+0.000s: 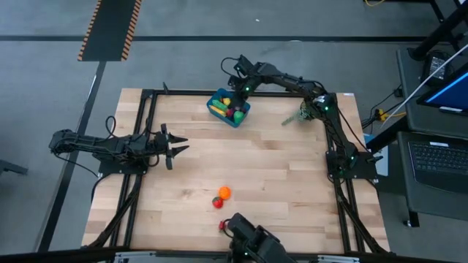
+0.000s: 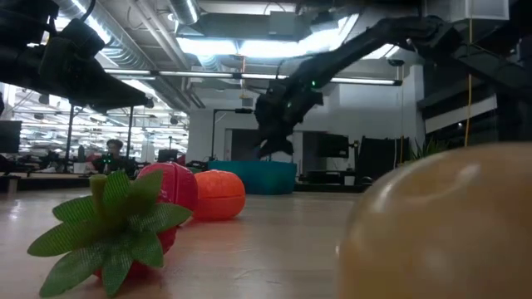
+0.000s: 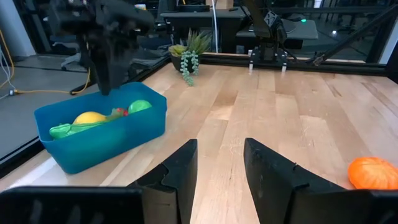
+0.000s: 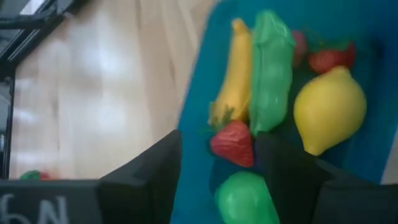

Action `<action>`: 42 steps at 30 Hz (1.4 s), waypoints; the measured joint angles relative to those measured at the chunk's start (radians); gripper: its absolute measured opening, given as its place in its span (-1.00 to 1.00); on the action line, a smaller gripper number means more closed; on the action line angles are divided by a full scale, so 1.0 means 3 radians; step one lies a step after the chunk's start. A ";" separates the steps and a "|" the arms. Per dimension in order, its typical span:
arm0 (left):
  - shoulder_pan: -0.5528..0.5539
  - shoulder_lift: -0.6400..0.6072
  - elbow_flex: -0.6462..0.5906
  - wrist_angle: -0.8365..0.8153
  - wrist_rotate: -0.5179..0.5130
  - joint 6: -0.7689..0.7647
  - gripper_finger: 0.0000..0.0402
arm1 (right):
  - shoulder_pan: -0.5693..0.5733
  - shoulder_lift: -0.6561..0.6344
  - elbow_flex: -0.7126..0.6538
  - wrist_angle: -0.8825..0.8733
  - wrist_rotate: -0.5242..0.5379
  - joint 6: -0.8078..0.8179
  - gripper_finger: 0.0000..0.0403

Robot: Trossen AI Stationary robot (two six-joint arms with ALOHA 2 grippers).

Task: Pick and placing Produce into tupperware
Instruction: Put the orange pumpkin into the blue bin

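The blue tupperware (image 1: 228, 108) stands at the table's far middle and holds several produce pieces. In the right wrist view these are a yellow banana (image 4: 233, 74), a green pod (image 4: 270, 68), a lemon (image 4: 328, 109), a strawberry (image 4: 233, 143) and a green piece (image 4: 245, 196). My right gripper (image 4: 219, 146) hangs open right above the tupperware. The strawberry shows between its fingers, apart from both. An orange fruit (image 1: 224, 192) and a red one (image 1: 217, 202) lie at the table's near middle. Another red one (image 1: 222, 226) lies nearer the edge. My left gripper (image 1: 179, 146) waits open over the table's left part.
A grey-green plant sprig (image 1: 296, 117) lies right of the tupperware, near the right arm. A tan rounded piece (image 2: 449, 224) and a leafy red strawberry (image 2: 116, 224) sit close to the low camera at the near edge. Bare wood lies between the tupperware and the near fruits.
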 joint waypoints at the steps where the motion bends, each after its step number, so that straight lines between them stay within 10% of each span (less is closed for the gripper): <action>1: -0.0001 0.0000 0.0000 0.0001 0.0000 0.0040 -0.38 | 0.0002 0.0000 0.0094 -0.0102 0.0000 -0.0083 0.03; 13: 0.0000 -0.0003 -0.0001 0.0056 0.0001 0.0152 -0.38 | 0.0125 -0.0598 0.0021 -0.0490 0.0621 -0.0219 0.04; 32: 0.0000 -0.0003 0.0000 0.0093 0.0001 0.0127 -0.38 | 0.0709 -0.3308 -0.4119 0.3134 0.0929 0.0496 0.04; 42: -0.0001 -0.0001 -0.0001 0.0094 0.0001 0.0129 -0.38 | 0.1102 -0.3829 -0.5525 0.4754 0.0930 0.0491 0.04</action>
